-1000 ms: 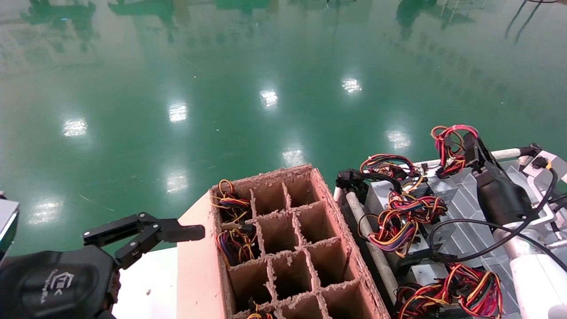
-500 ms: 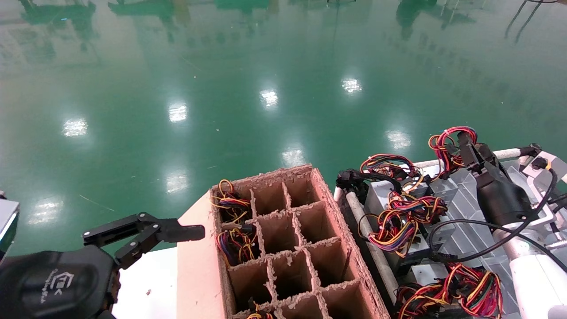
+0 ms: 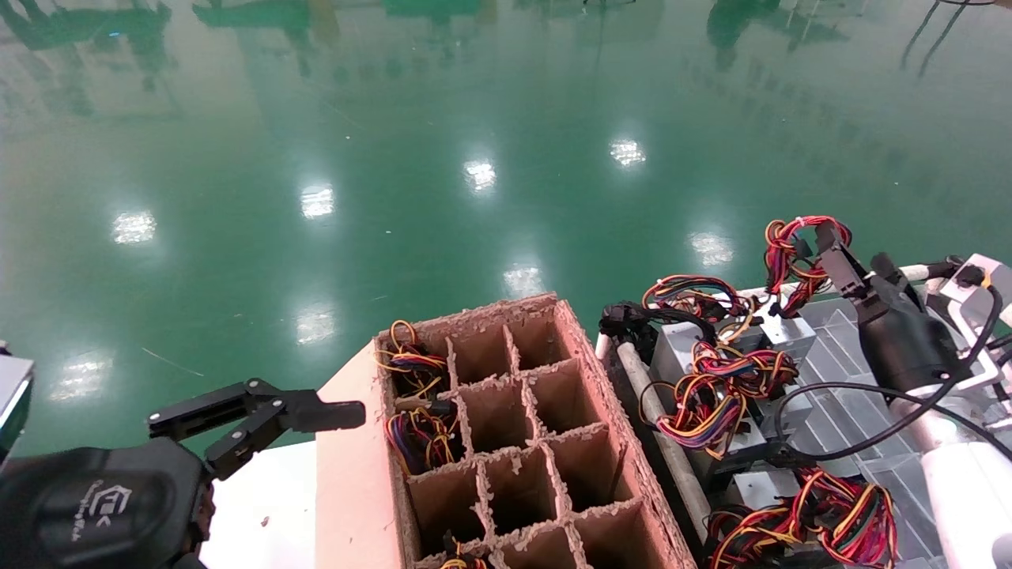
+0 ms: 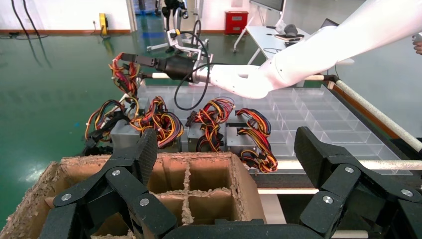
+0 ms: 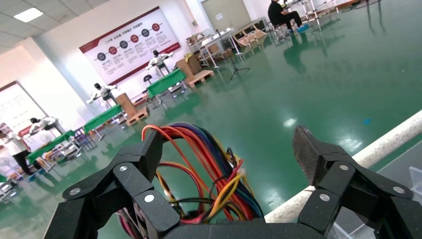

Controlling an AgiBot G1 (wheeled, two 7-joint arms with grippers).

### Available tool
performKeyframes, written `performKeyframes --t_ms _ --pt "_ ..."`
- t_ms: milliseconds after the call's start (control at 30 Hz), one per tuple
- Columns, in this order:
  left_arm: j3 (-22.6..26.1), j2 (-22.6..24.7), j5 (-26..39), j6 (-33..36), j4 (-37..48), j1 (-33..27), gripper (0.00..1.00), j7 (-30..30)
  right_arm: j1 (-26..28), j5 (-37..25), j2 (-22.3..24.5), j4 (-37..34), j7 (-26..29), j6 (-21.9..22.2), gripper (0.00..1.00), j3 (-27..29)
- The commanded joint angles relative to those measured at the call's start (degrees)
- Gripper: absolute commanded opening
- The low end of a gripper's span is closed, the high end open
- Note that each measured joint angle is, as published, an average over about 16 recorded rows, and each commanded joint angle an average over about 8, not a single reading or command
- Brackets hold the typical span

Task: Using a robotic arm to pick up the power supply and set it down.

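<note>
Silver-grey metal box of the power supply [image 3: 783, 330] sits in the clear plastic compartment tray [image 3: 838, 415] to the right of the brown cardboard divider box [image 3: 587, 359], among similar grey boxes. Its looped bundle of mostly red wires [image 3: 793, 246] stands up at the tray's far edge. The white robotic arm's black right hand [image 5: 226, 142] is at that loop, fingers spread wide, with the wires between them and not pinched. The left hand [image 4: 226, 144] hangs beside the cardboard divider box's left side over the white counter [image 3: 269, 506], its fingers also wide apart and holding nothing
</note>
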Motion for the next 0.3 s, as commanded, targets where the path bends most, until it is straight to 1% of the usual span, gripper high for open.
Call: performKeyframes --t_ms 33,300 --pt "0.0 0.0 0.0 0.0 0.0 0.0 1.0 0.0 0.2 -0.3 0.3 0.2 -0.1 0.1 1.0 -0.2" --pt "0.0 0.0 0.0 0.0 0.0 0.0 1.0 0.0 1.3 -0.5 0.4 0.7 -0.9 1.1 1.0 -0.3"
